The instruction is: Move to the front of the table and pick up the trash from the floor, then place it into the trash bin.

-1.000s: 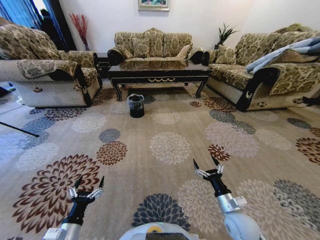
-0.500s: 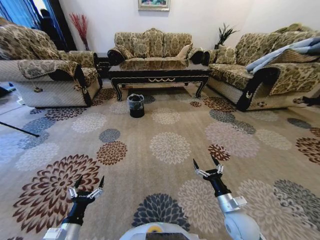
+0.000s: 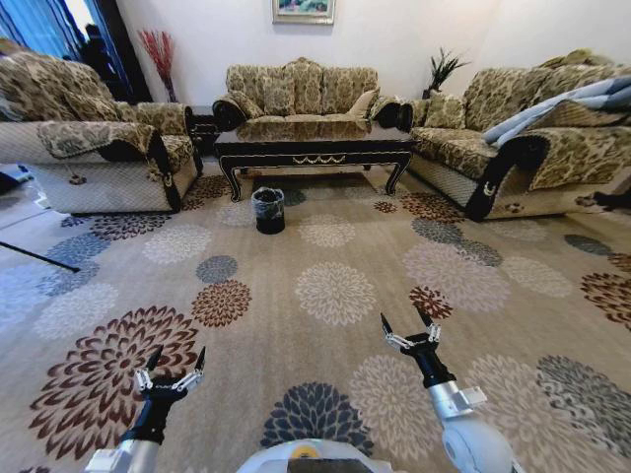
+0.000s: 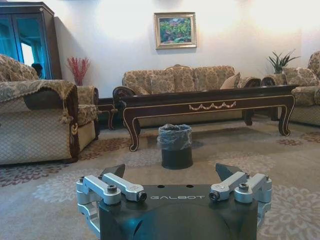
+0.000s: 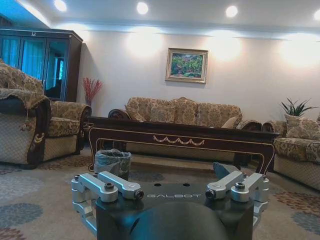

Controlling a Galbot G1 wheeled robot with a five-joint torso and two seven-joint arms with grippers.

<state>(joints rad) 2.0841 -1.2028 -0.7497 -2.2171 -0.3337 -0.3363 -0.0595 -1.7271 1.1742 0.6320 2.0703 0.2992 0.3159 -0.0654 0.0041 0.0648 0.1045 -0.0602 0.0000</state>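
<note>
The table stands far ahead across the carpet, in front of the back sofa. The trash bin, black with a clear liner, sits on the floor just before the table's left end. I cannot make out the trash on the patterned carpet. My left gripper and right gripper hover low over the carpet close to my base, both open and holding nothing. The left wrist view shows the open left gripper facing the trash bin and the table. The right wrist view shows the right gripper, the trash bin and the table.
Patterned sofas flank the room: one on the left, one behind the table, one on the right. Wide flowered carpet lies between me and the table. A dark rod lies on the floor at the left.
The whole head view has shifted slightly, so the camera has moved a little. Both grippers keep the same open pose.
</note>
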